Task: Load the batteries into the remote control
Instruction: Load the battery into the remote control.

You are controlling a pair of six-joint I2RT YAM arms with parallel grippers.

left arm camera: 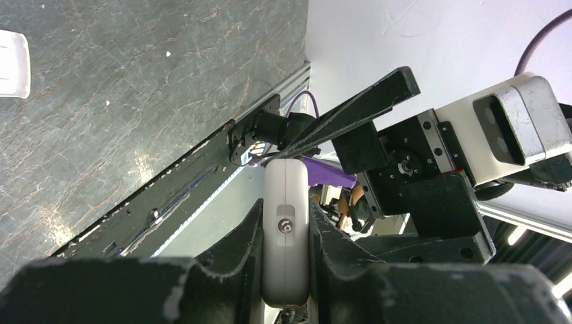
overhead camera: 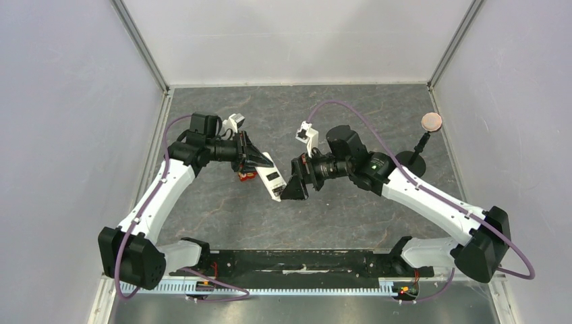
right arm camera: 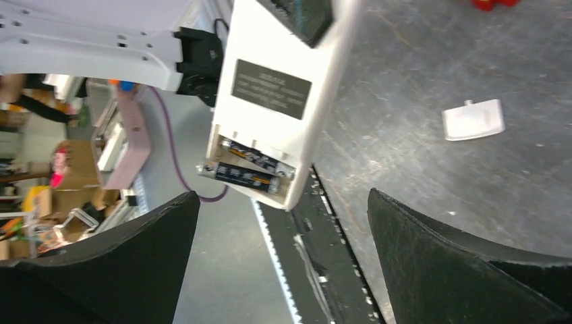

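My left gripper (overhead camera: pixel 260 162) is shut on the remote control (overhead camera: pixel 271 177), a slim white bar held above the table. In the left wrist view the remote (left arm camera: pixel 286 229) stands edge-on, clamped between both fingers of the left gripper (left arm camera: pixel 286 206). In the right wrist view the remote's white back (right arm camera: pixel 283 88) shows a dark label and an open compartment with two batteries (right arm camera: pixel 251 169) lying in it. My right gripper (overhead camera: pixel 295 189) is open, and its jaws (right arm camera: pixel 282 196) stand wide apart just below the remote's open end, touching nothing.
A small loose white cover piece (right arm camera: pixel 473 119) lies on the grey table, also in the left wrist view (left arm camera: pixel 13 64). A red object (overhead camera: pixel 244 177) lies under the left gripper. A round disc on a black stand (overhead camera: pixel 430 122) is at the right. A black rail (overhead camera: pixel 303 260) runs along the near edge.
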